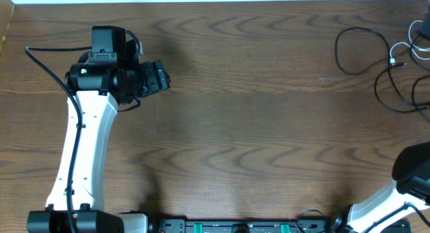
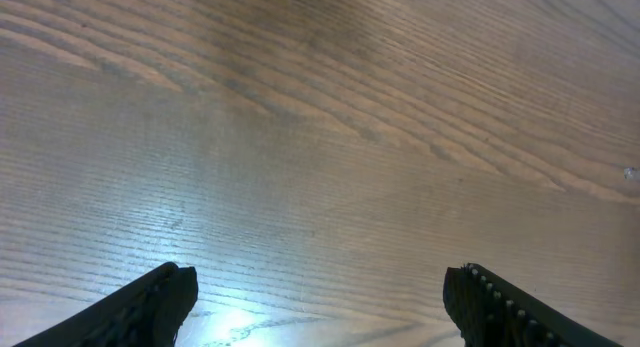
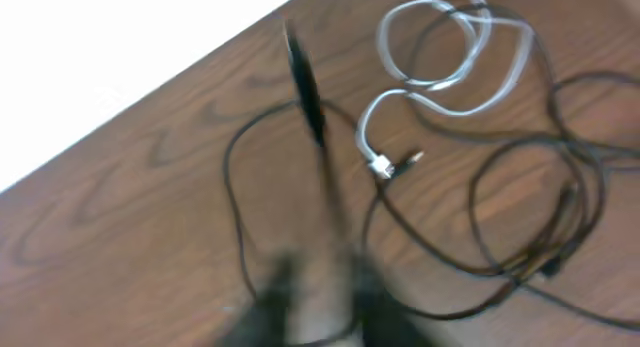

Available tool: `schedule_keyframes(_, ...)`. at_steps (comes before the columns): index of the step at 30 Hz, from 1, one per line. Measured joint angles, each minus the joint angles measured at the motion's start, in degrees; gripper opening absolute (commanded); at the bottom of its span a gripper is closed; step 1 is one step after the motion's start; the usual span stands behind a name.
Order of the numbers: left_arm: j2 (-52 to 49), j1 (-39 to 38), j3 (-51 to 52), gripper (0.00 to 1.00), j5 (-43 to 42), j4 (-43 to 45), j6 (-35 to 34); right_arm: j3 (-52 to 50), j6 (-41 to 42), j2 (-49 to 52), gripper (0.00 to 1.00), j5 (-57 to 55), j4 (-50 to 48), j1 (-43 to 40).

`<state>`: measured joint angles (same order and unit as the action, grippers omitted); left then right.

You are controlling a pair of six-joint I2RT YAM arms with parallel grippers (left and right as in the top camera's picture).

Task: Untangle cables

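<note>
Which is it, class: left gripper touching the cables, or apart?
Apart. The overhead view shows the left gripper at the table's left, the cables at its far right, bare wood between them. The left wrist view shows only wood between its open fingers.

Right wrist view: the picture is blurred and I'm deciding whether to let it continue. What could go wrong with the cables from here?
The black cable running up from the right gripper is blurred; whether it is gripped is unclear, so it may slip. The white cable overlaps other black cables, so pulling might tighten the tangle. The left gripper stands open far away, so nothing pins the pile.
</note>
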<state>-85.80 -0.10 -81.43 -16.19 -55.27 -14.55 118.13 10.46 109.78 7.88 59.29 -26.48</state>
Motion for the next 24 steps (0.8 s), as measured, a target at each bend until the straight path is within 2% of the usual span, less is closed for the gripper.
schedule_keyframes(2,0.0,0.0,0.0,0.85,0.0,0.0,-0.02,0.0,-0.02,0.0,0.84,0.02,0.22,-1.81)
schedule_keyframes(3,0.0,0.0,0.0,0.85,0.0,0.0,-0.02,0.0,0.0,0.0,0.9,0.02,0.57,-2.36)
schedule_keyframes(4,0.0,0.0,0.0,0.85,0.0,0.0,-0.02,0.0,-0.02,0.0,0.92,0.02,1.22,-2.75)
schedule_keyframes(7,0.0,0.0,0.0,0.85,0.0,0.0,-0.02,0.0,-0.04,0.0,0.93,0.22,3.19,-3.02)
schedule_keyframes(12,0.0,0.0,0.0,0.86,0.0,-0.02,-0.02,0.0,-1.01,0.0,0.88,4.72,7.15,-2.49)
schedule_keyframes(14,0.0,0.0,0.0,0.94,0.02,-0.02,0.13,0.0,-2.12,-0.02,0.87,7.56,9.07,-1.9)
schedule_keyframes(17,0.0,0.0,0.0,0.97,0.02,-0.02,0.15,-0.02,-3.91,-0.46,0.87,11.52,12.46,-0.26)
schedule_keyframes(24,0.0,0.0,0.0,0.98,0.0,-0.02,0.2,-0.15,-9.68,-9.46,0.91,16.7,20.33,6.12)
